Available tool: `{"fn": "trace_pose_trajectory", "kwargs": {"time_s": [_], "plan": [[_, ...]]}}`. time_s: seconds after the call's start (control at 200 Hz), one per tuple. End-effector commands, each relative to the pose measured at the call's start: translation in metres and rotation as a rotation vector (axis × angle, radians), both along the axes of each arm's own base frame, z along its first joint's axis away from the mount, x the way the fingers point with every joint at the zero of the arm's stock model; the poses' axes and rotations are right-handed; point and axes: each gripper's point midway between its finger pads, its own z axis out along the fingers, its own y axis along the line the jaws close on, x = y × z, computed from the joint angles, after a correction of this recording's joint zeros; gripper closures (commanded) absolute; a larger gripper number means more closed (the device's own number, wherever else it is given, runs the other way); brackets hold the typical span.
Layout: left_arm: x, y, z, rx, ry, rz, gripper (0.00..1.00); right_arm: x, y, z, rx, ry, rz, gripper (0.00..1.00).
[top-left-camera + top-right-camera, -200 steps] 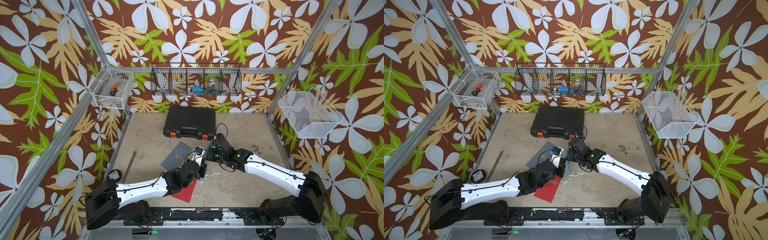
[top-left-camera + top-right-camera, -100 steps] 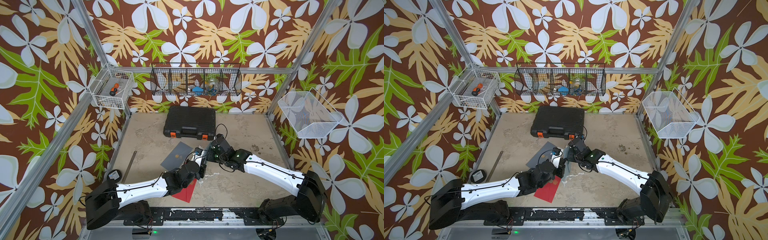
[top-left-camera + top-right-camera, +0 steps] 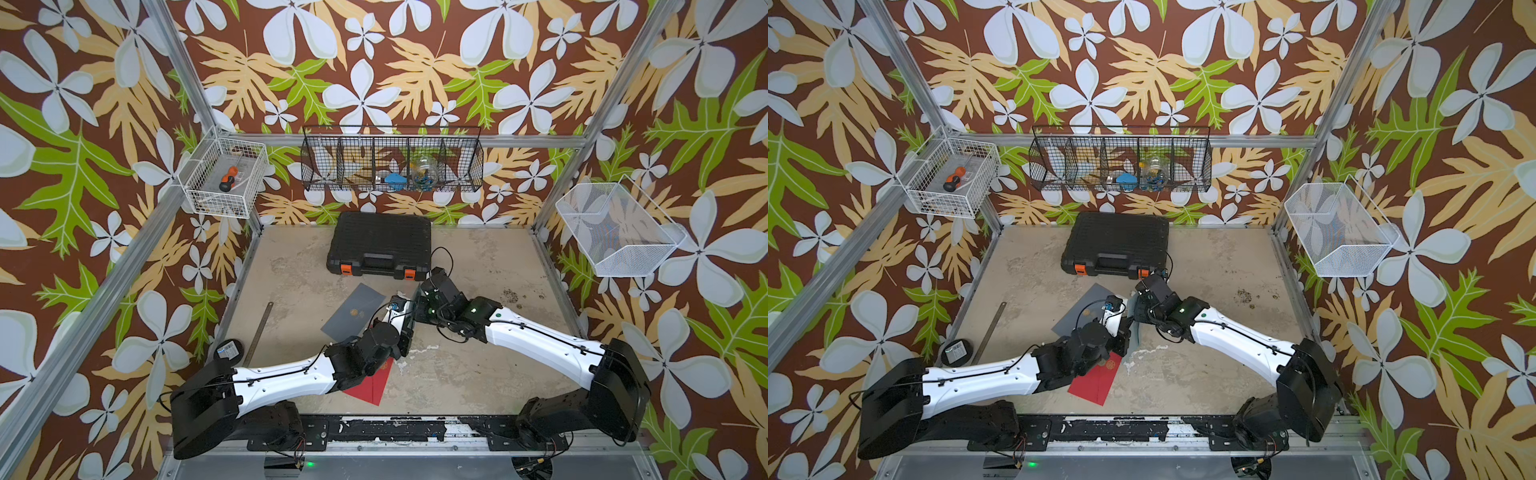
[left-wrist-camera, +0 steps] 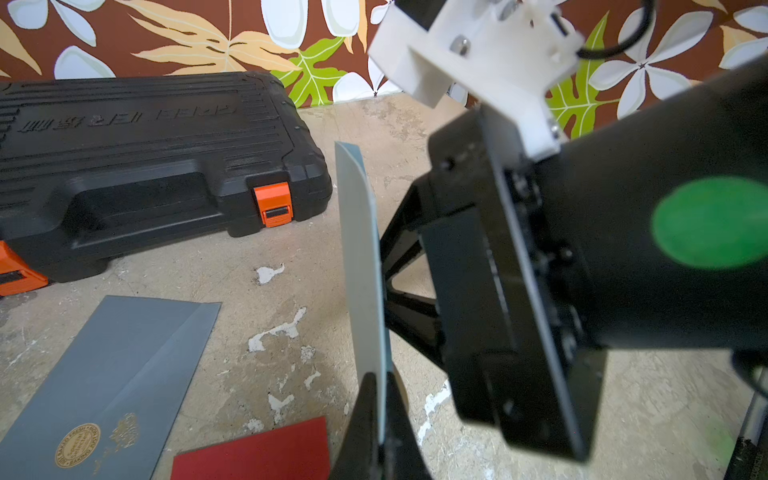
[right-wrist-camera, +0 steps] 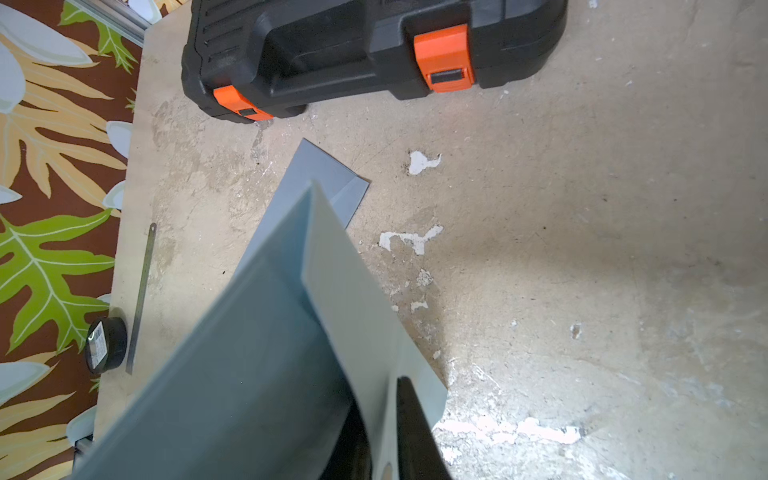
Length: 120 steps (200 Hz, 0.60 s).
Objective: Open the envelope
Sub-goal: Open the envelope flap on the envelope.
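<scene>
Over the middle of the tabletop (image 3: pixel 478 374), the pale envelope (image 4: pixel 359 266) is being pinched upright by the left gripper (image 4: pixel 380 399) while its flap (image 5: pixel 353 299) is being straddled by the right gripper (image 5: pixel 382 419), grip loose; flap-opening seems under way, a firm outward peel being needed next.

A: Barely any sight of the pale envelope (image 3: pixel 1135 330) in both top views: wedged between the two arms, with only a sliver on show.
B: From the right wrist, blurred up close and cut off at the frame's edge. Same for the right gripper (image 5: pixel 380 411): half behind the flap, but loose, not clamped.
A: And the red envelope (image 3: pixel 377 384)?
B: Mostly under the left arm. Likewise a corner of the grey envelope (image 3: pixel 353 309).
A: Any luck with the black wire basket (image 3: pixel 463 164)?
B: Too small to name the contents. Cannot read the label on the round black disc (image 3: pixel 227 350) either.
A: Black case (image 4: pixel 145 158)?
B: Cropped in both wrist views.
</scene>
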Motion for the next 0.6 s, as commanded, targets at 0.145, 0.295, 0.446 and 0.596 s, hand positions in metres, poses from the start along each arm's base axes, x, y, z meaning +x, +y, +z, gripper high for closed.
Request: {"fn": "trace_pose_trajectory", "kwargs": {"time_s": [0.145,0.295,0.446,0.596], "plan": [[-0.004,-0.004,0.004,-0.019,-0.002,-0.027,1.0,-0.001,-0.001,0.0,0.003,0.0,-0.007,0.85],[-0.002,0.002,0.004,-0.027,-0.001,0.003,1.0,-0.003,-0.003,-0.005,-0.011,0.003,0.001,0.82],[-0.001,0.009,0.001,-0.027,0.006,0.033,1.0,-0.006,-0.011,-0.011,-0.048,-0.014,0.014,0.79],[-0.003,0.015,-0.002,-0.048,0.021,0.053,1.0,-0.01,-0.02,-0.011,-0.077,-0.088,0.064,0.77]]}}
